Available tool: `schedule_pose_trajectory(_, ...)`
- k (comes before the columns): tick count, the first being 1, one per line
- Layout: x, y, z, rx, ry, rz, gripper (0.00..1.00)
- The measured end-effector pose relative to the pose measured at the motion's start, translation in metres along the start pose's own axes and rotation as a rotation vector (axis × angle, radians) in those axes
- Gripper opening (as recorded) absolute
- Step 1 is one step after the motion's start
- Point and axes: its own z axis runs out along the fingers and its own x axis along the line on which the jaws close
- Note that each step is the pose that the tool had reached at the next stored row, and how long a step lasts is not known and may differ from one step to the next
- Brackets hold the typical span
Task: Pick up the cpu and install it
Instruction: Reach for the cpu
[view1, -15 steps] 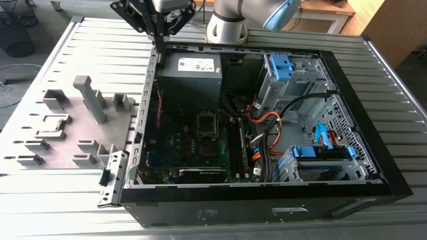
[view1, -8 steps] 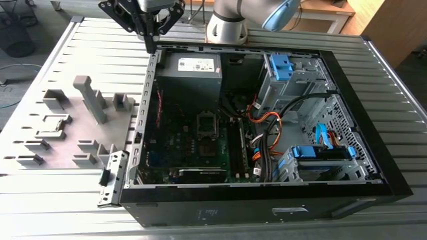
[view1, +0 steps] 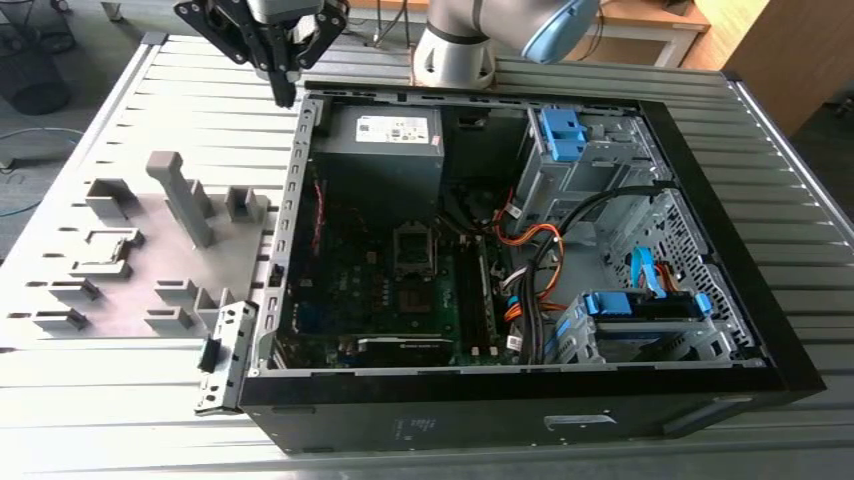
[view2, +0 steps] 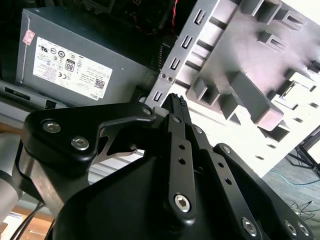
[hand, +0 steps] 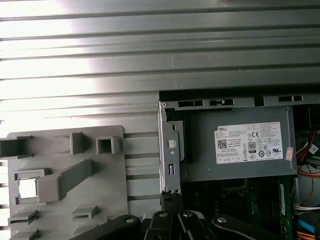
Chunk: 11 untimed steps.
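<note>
Cpu (hand: 27, 188) is seen in the first wrist view as a pale bright square lying flat in a walled pocket of the grey holder plate (hand: 115, 200), which rests on the slatted desk (hand: 150, 50). The pincer (hand: 170, 196) is placed right over the corner of the computer case (hand: 162, 150), beside the power supply (hand: 240, 147), well apart from the chip. Its fingers are drawn narrow and nothing is held.

In the second wrist view the pincer (view2: 175, 100) is shown with its tips together against the case edge (view2: 172, 65). The raised blocks (view2: 255, 102) of the plate are seen beyond. A straight descent from here would likely strike the sheet-metal rim.

In the exterior view the pincer (view1: 283, 92) is held above the far corner of the case (view1: 296, 200), towards the exterior view's left. Open desk (view1: 120, 120) is offered on that side, and room above the plate (view1: 247, 250) appears free. A tall upright block (view1: 180, 195) is set between pincer and pocket, so a low sideways sweep could be caught on it. The pocket walls probably leave little room for fingers, and a thin flat chip could be tipped or dropped if gripped off-centre.
</note>
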Motion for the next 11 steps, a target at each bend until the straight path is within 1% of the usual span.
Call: schedule_pose_trajectory(11, 0.025, -0.0019, 0.0002, 0.0, 0.0, 0.0, 0.11)
